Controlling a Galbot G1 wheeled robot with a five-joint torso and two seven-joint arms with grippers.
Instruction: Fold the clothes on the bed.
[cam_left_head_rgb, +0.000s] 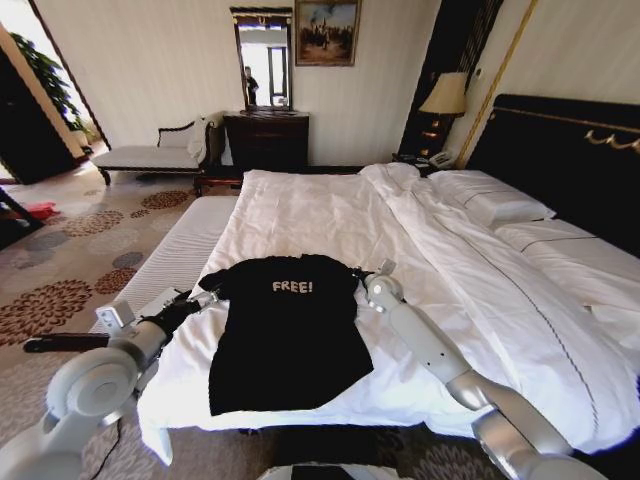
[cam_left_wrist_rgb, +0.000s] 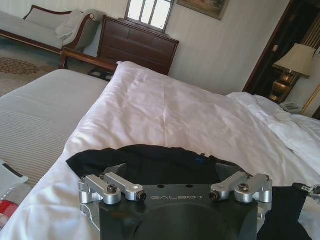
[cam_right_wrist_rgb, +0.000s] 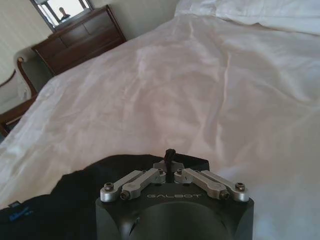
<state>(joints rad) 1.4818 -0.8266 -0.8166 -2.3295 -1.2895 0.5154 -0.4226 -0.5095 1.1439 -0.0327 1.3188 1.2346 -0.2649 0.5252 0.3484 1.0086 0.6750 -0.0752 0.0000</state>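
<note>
The clothes are one black T-shirt (cam_left_head_rgb: 290, 335) with pale "FREE!" lettering, spread flat and face up near the foot of the white bed (cam_left_head_rgb: 330, 210). My left gripper (cam_left_head_rgb: 205, 293) is at the shirt's left sleeve. In the left wrist view this gripper (cam_left_wrist_rgb: 172, 172) is open, and the black sleeve (cam_left_wrist_rgb: 150, 157) lies between its spread fingers. My right gripper (cam_left_head_rgb: 362, 280) is at the right sleeve. In the right wrist view its fingers (cam_right_wrist_rgb: 170, 156) are pinched together on the edge of the black cloth (cam_right_wrist_rgb: 100, 185).
A striped cushioned bench (cam_left_head_rgb: 175, 255) runs along the bed's left side. A chaise (cam_left_head_rgb: 150, 155) and a dark dresser (cam_left_head_rgb: 265, 140) stand by the far wall. Pillows (cam_left_head_rgb: 500, 205), the dark headboard (cam_left_head_rgb: 570, 160) and a lamp (cam_left_head_rgb: 445, 95) are at the right.
</note>
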